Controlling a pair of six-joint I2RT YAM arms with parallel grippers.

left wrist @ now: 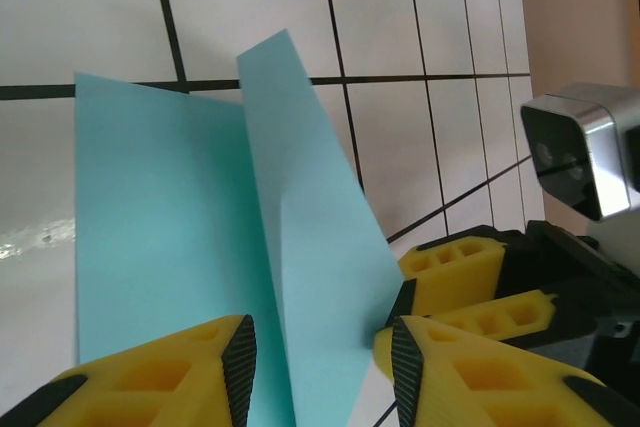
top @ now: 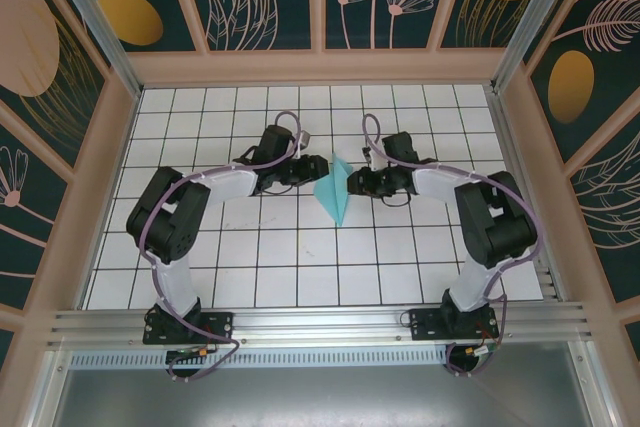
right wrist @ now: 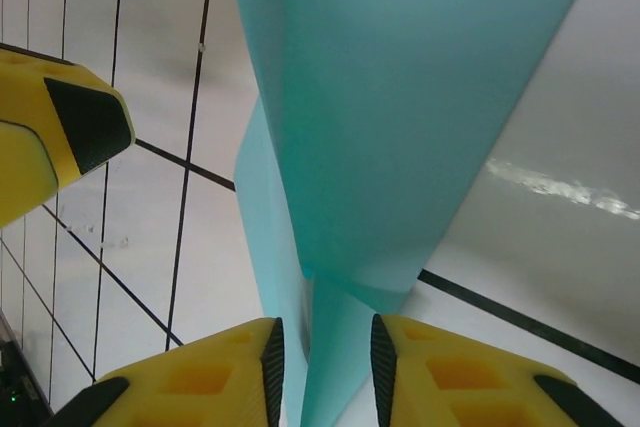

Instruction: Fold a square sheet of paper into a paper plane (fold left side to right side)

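Left jaws stand apart, straddling paper plane [left wrist: 180, 247]; right jaws narrow round its lower fold, grip unclear. Dart shape already creased btwn both, wings prob. left to finish

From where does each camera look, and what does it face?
Top external: above, behind the bases, looking down on the table; left arm, right arm, paper plane.
Left wrist: on the left gripper, facing the paper plane; own fingers, right gripper.
Right wrist: on the right gripper, facing it too; own fingers.
Shared: the paper plane.
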